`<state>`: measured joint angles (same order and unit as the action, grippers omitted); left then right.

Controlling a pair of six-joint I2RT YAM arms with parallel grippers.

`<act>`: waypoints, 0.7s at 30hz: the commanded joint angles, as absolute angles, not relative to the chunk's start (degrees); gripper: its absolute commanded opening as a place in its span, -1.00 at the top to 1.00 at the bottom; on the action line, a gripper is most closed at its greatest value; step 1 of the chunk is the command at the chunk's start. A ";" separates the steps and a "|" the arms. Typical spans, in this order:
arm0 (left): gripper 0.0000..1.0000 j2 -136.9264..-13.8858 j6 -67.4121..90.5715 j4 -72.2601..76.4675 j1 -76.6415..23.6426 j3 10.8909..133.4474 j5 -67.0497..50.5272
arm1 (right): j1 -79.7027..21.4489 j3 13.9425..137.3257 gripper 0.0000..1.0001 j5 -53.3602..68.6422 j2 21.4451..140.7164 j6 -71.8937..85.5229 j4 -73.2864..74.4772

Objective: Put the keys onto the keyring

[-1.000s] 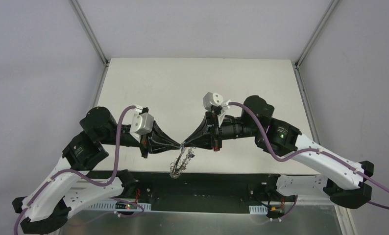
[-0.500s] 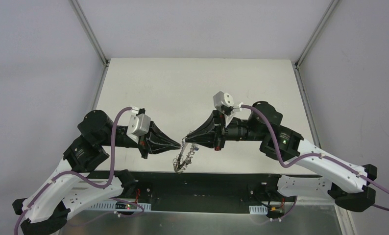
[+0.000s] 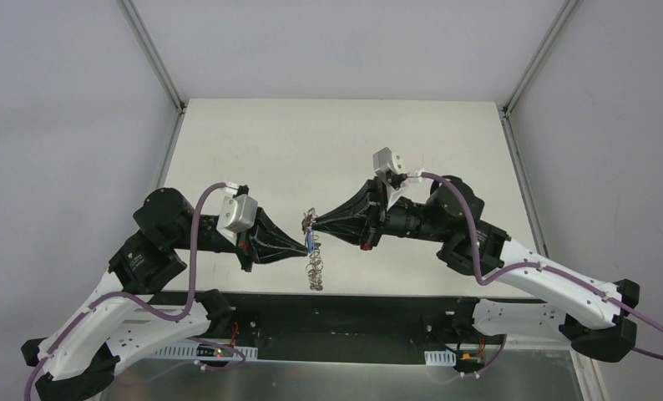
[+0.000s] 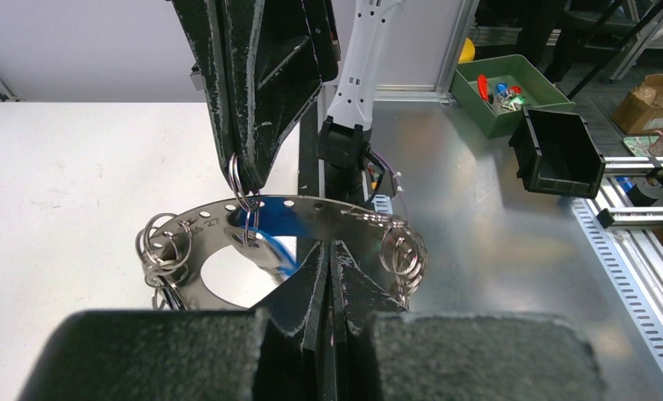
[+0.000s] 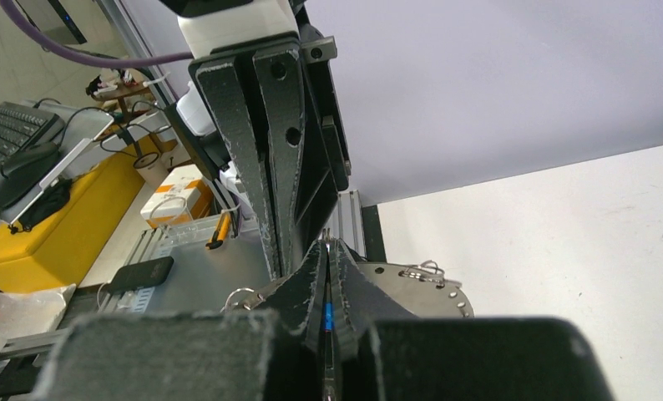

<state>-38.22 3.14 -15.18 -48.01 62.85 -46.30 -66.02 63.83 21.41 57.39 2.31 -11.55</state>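
Hanging high above the desk, the keyring looks light, slippery and loose, so the left gripper, jaws closed on its flat rim, and the right gripper, jaws pinching 1 small wire loop, seem sensibly placed.

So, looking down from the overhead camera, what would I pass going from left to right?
Left arm's white camera → left claw → dangling keyring → right claw → right arm's white camera.
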 commanded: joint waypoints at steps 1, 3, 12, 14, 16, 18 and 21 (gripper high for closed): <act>1.00 -38.35 3.27 -12.13 -48.17 62.98 -47.58 | -66.59 64.09 1.00 20.11 55.97 3.91 -20.37; 1.00 -38.35 3.36 -12.13 -48.18 63.02 -46.90 | -66.65 64.30 1.00 20.48 56.07 3.93 -19.83; 0.63 -35.72 2.93 -12.21 -48.12 64.07 -42.79 | -66.79 65.14 1.00 22.21 55.27 3.40 -15.29; 0.52 -35.48 2.52 -12.14 -48.13 64.47 -42.12 | -66.77 65.04 1.00 22.27 55.00 3.51 -15.07; 0.45 -35.49 2.46 -11.25 -48.10 64.60 -41.89 | -66.73 65.04 1.00 22.55 54.82 3.70 -15.16; 0.38 -35.66 2.46 -10.32 -48.11 64.62 -42.13 | -66.78 64.96 1.00 22.82 54.68 4.03 -15.54; 0.32 -36.04 2.38 -8.99 -48.16 64.69 -41.67 | -66.76 64.47 1.00 22.70 54.54 4.82 -16.59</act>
<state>-35.79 3.05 -13.76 -48.01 62.96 -42.81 -66.37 63.81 21.89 56.71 3.14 -11.25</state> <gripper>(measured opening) 0.327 0.007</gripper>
